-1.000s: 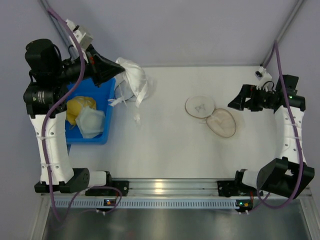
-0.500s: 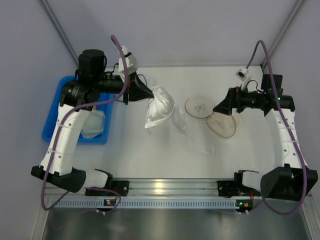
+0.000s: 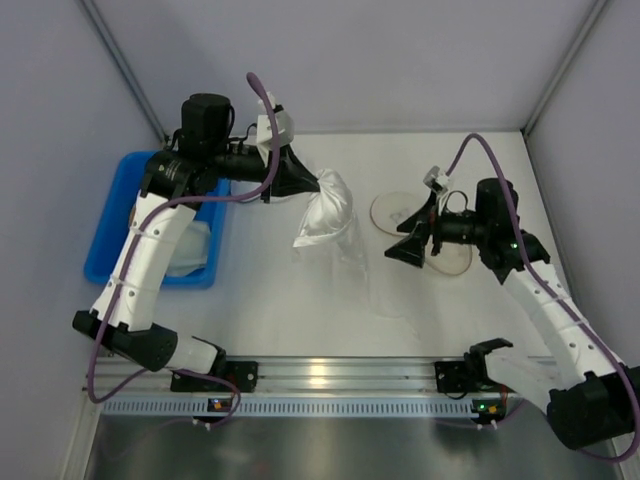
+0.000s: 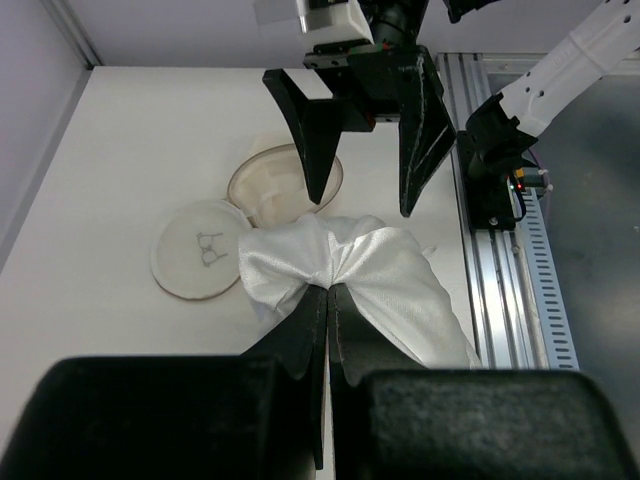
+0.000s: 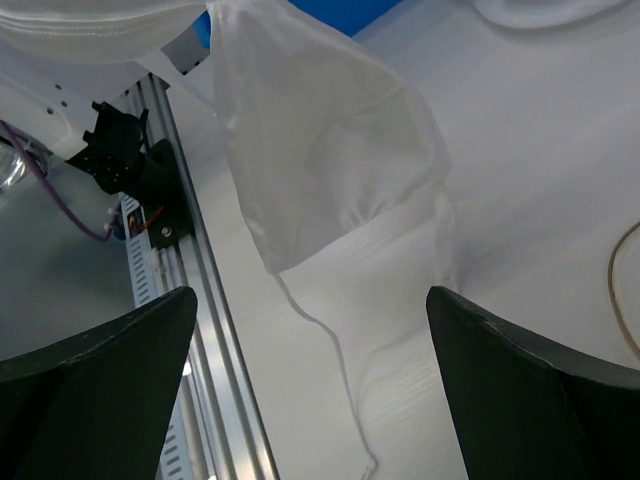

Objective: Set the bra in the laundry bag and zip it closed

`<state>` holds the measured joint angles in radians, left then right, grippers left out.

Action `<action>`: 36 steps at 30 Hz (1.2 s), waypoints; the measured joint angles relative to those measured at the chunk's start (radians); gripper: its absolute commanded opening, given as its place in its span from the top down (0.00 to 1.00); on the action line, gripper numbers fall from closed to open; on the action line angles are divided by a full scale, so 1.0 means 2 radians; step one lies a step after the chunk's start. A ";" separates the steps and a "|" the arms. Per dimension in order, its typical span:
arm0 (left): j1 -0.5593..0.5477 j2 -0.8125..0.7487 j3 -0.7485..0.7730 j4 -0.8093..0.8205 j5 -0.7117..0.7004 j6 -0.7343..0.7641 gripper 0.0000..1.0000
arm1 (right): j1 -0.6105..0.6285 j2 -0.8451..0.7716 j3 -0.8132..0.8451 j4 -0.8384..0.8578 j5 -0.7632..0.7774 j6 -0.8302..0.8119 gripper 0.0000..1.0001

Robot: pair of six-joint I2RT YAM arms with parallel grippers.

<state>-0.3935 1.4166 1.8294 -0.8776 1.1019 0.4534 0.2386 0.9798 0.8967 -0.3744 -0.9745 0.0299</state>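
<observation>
Pinching the bra [image 4: 350, 270] at a gathered fold, with both fingers of the left end effector [image 4: 328, 292] pressed tight together on the white cloth. Holding it up over the bench [image 3: 260, 300], with the cups bunched and hanging down and forward from the fingertips. Cannot tell whether its lowest edge touches the surface.

Facing the bra from the opposite side with the right end effector [image 3: 402, 245], fingers spread wide and gripping nothing. Pointing their tips at the bra, near it but apart from it. Seen from the right wrist, framing one hanging white cup in the gap between those two spread fingers.

Leaving the laundry bag [image 3: 393, 210] flat on the bench, just below and behind the right end effector. Showing as two round translucent parts side by side and touching, one printed with a small bra outline, the other tan-rimmed and partly hidden under the right arm. Measured from the left end effector, straight ahead, past the bra and beneath the right fingers.

Keeping a blue bin [image 3: 105, 250] well behind the left end effector, out beside the left arm's elbow, with a pale cloth [image 3: 193, 250] inside and the arm crossing over part of it.
</observation>
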 measured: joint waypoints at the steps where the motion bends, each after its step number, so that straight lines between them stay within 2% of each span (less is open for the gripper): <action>1: 0.000 0.001 0.000 0.005 -0.002 -0.004 1.00 | 0.008 0.004 -0.003 0.012 0.007 0.003 0.01; 8: 0.000 0.000 -0.010 0.076 -0.013 -0.053 1.00 | 0.086 0.051 -0.017 0.078 0.063 0.004 0.01; 10: 0.000 0.000 -0.013 0.089 -0.016 -0.066 1.00 | 0.105 0.066 -0.017 0.095 0.082 0.002 0.10; 11: 0.000 0.000 -0.015 0.096 -0.019 -0.071 1.00 | 0.112 0.072 -0.017 0.104 0.089 0.002 0.20; 12: 0.000 -0.001 -0.019 0.100 -0.019 -0.074 1.00 | 0.121 0.079 -0.017 0.114 0.099 -0.001 0.47; 14: 0.000 -0.003 -0.032 0.110 -0.022 -0.081 1.00 | 0.130 0.091 -0.016 0.125 0.118 -0.008 0.73; 15: 0.000 -0.006 -0.043 0.112 -0.024 -0.084 1.00 | 0.133 0.098 -0.015 0.128 0.129 -0.017 0.97; 16: 0.000 -0.009 -0.055 0.115 -0.025 -0.086 1.00 | 0.134 0.104 -0.014 0.127 0.143 -0.028 1.00; 19: 0.000 -0.025 -0.096 0.118 -0.037 -0.082 1.00 | 0.133 0.112 -0.006 0.115 0.172 -0.057 1.00; 22: 0.001 -0.056 -0.140 0.107 -0.065 -0.041 1.00 | 0.130 0.111 0.014 0.083 0.177 -0.098 1.00; 25: 0.001 -0.087 -0.163 0.074 -0.101 0.048 1.00 | 0.128 0.112 0.049 0.020 0.176 -0.156 1.00; 31: 0.000 -0.144 -0.242 0.034 -0.202 0.288 1.00 | 0.125 0.156 0.145 -0.141 0.176 -0.276 1.00; 33: -0.001 -0.147 -0.279 0.038 -0.242 0.346 1.00 | 0.125 0.197 0.183 -0.188 0.183 -0.305 1.00; 36: -0.001 -0.148 -0.351 0.091 -0.295 0.418 1.00 | 0.124 0.266 0.225 -0.241 0.193 -0.332 1.00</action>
<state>-0.3958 1.1213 1.1278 -0.6952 0.5114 1.2892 0.4870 1.5108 1.3468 -0.8574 -0.5892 -0.6334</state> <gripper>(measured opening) 0.012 0.014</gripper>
